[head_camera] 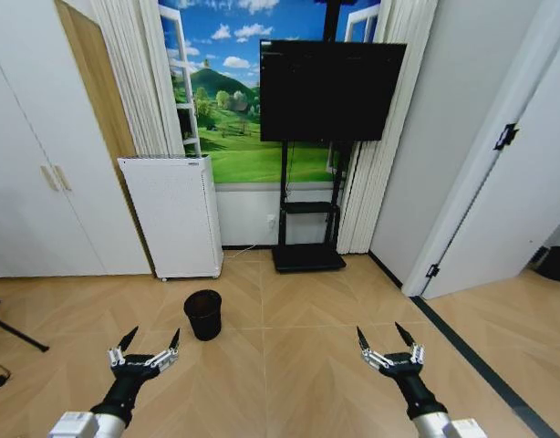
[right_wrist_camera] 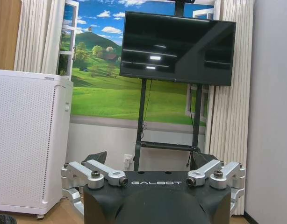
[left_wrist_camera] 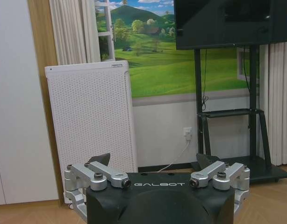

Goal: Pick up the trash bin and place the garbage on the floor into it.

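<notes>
A light wooden herringbone floor (head_camera: 289, 338) runs up to a wall mural (head_camera: 227, 109) of green hills under blue sky, framed by pale pleated curtains (head_camera: 376, 137). A dark television (head_camera: 330, 89) stands on a black stand (head_camera: 307, 228) beside a white perforated appliance (head_camera: 173, 214). White cabinet doors (head_camera: 34, 173) line the left; a white door (head_camera: 526, 192) stands right.

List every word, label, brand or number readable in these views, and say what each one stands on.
"GALBOT": on the black body of the left claw, seen in the left wrist view.
"GALBOT": on the black body of the right claw, seen in the right wrist view.
A small mark at the top edge of the white air purifier: too small to read.
The TV screen is dark, with no readable text.
</notes>
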`<state>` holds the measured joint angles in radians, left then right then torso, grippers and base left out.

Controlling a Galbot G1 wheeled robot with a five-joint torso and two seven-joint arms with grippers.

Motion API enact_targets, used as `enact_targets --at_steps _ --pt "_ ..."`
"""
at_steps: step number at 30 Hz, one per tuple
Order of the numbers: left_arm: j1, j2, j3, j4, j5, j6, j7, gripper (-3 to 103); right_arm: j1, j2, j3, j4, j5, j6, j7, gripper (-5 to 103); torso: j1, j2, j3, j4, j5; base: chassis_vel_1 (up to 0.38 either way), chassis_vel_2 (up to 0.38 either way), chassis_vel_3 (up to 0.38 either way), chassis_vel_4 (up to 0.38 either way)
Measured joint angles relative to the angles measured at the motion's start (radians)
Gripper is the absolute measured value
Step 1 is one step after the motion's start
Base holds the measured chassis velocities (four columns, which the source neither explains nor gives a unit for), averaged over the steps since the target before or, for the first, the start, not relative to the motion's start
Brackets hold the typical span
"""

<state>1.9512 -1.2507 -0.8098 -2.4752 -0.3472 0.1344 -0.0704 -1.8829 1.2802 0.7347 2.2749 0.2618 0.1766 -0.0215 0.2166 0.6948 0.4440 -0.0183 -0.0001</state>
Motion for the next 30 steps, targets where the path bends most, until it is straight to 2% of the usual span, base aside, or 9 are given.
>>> enact_targets --at_steps 21,30 --pt "0.0 0.0 0.0 0.0 0.0 0.0 0.0 100 0.0 0.0 0.0 0.0 0.0 0.0 0.0 100 0.0 0.0 0.0 -0.0001 0.0001 0.002 0.0 -0.003 0.0" --pt "0.0 0.0 0.0 0.0 0.0 0.0 0.0 100 0.0 0.0 0.0 0.0 0.0 0.0 0.0 100 0.0 0.0 0.0 -0.0001 -0.0001 0.118 -0.111 -0.096 0.119"
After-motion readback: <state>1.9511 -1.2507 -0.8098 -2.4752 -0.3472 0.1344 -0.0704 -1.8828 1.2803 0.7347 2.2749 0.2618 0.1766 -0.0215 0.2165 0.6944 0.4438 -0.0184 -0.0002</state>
